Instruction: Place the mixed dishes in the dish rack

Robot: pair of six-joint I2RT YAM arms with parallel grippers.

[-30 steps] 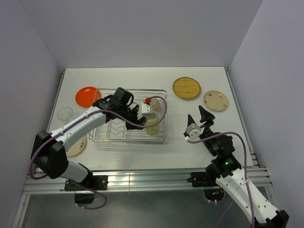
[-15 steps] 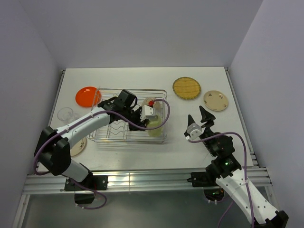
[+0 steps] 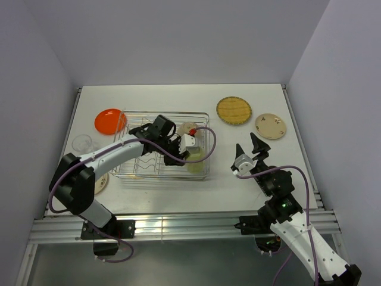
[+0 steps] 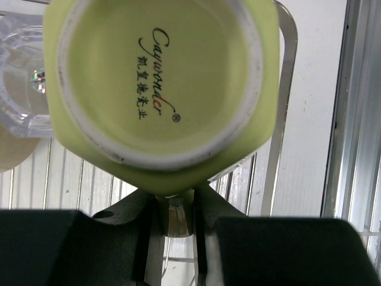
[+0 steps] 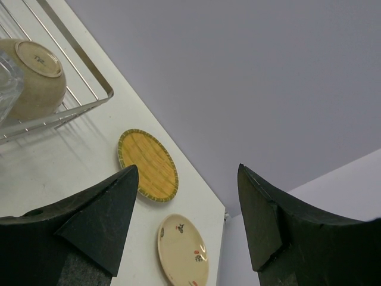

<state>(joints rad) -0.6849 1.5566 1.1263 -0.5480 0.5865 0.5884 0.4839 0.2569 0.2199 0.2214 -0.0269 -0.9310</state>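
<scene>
L fingers (image 4: pixel 201 217) pinched tight on pale green mug (image 4: pixel 161 77), its base facing my wrist cam. Mug sits inside dish rack (image 3: pixel 137 174) at R end, near beige bowl (image 3: pixel 188 127). R fingers (image 3: pixel 253 142) spread wide, holding nothing, above bench (image 3: pixel 178 98) R of rack. Far R on bench: yellow woven plate (image 3: pixel 234 110) & cream plate (image 3: pixel 271 126).

Top external: mounted high behind the arm bases, looking down over the whole desk (image 3: pixel 178 98).
Left wrist: almost touching the pale green mug (image 4: pixel 161 83), whose base fills the frame. It apparently faces down through the dish rack (image 4: pixel 286 89) wires.
Right wrist: raised, tilted down across the desk toward the back wall.
It shares a rack corner, the yellow woven-pattern plate (image 5: pixel 147 165) and the cream plate (image 5: pixel 183 250) with the overhead view.
</scene>
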